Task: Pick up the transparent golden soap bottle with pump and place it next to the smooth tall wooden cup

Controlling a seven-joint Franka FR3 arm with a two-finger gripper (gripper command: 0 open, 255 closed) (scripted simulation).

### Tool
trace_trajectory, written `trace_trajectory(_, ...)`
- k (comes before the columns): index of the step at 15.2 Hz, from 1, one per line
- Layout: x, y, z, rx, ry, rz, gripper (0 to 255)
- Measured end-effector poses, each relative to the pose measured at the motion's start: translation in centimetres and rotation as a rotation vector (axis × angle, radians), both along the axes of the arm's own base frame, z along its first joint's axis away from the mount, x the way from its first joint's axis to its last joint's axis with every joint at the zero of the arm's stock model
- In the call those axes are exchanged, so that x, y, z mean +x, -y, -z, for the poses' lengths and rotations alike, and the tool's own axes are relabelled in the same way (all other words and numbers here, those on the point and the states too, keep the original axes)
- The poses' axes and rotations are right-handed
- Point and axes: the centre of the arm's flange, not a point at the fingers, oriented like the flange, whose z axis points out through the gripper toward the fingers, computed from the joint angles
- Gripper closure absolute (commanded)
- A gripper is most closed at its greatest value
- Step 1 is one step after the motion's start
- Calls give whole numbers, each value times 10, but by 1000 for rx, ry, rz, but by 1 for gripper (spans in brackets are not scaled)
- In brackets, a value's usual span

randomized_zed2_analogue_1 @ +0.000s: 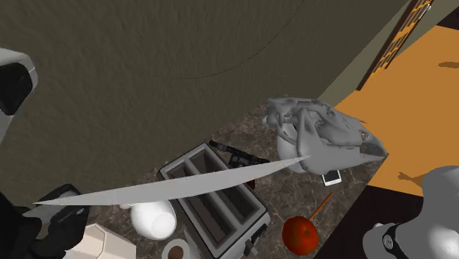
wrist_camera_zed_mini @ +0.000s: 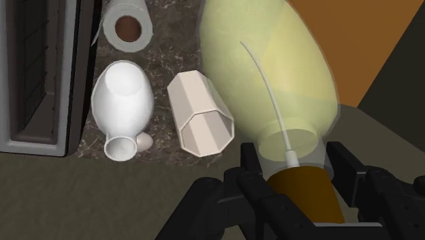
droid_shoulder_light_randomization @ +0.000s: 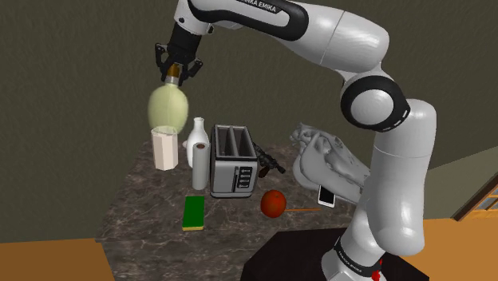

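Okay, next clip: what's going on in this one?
The white arm's pincer is shut on the brownish pump end of a translucent yellow-green soap bottle, holding it in the air with its body hanging down. The bottle is not yet set down. It hangs close to the pale faceted cup on the dark marbled table, near a white vase and a toaster.

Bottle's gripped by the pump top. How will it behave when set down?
Likely to pivot or swing: the hand clasps the bottle only at its narrow neck, bulbous body hanging below. Probably light: it's see-through, showing just a thin tube. Its rounded shape may tip beside the cup.
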Motion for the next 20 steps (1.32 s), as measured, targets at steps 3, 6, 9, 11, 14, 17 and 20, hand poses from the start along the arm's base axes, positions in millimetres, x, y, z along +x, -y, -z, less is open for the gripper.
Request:
trace_trajectory(3,2,-31,5,0,0,0,255)
trace_trajectory(6,3,-33,19,0,0,1,255)
trace_trajectory(9,2,-33,35,0,0,2,255)
trace_trajectory(11,2,-34,46,0,0,2,255)
trace_trajectory(14,2,-34,61,0,0,2,255)
trace_trajectory(17,3,-33,76,0,0,1,255)
trace_trajectory(20,3,-32,93,0,0,1,255)
